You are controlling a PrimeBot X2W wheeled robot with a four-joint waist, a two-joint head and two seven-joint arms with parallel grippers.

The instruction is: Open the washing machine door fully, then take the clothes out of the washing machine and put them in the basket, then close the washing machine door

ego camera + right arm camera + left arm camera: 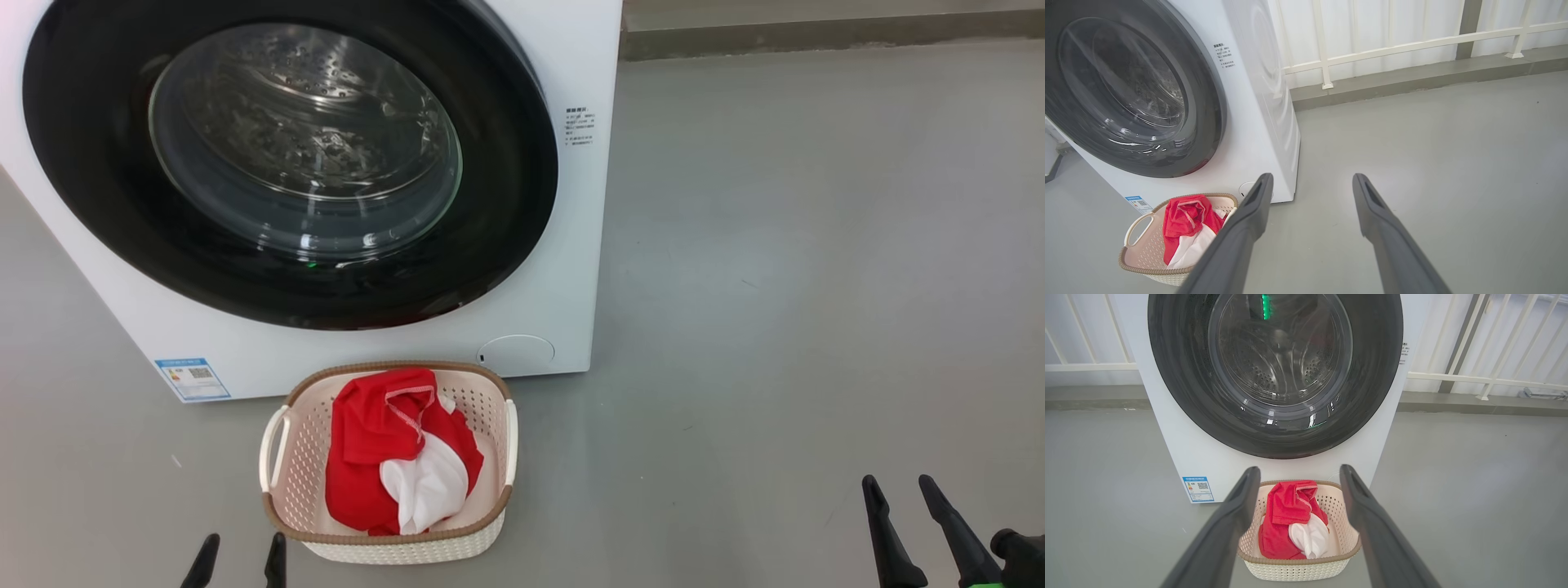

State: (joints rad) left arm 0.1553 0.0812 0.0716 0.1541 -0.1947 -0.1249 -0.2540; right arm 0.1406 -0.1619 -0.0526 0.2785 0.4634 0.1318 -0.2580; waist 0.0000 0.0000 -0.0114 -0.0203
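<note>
Washing machine door point(106, 204) closed; clothes point(375, 441) in basket point(392, 551).
Basket on floor point(775, 286) before the washing machine point(367, 347); left gripper point(245, 541) near it, right gripper point(898, 483) well apart, both spread wide, empty; railing point(1321, 41) behind.

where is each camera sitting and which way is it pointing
Head view: on the head, looking down at the washing machine door and basket; left hand, right hand at bottom.
Left wrist view: left wrist, squarely facing the door; own fingers frame the basket.
Right wrist view: right wrist, facing floor beside the washing machine; own fingers.
All share: clothes in basket.
</note>
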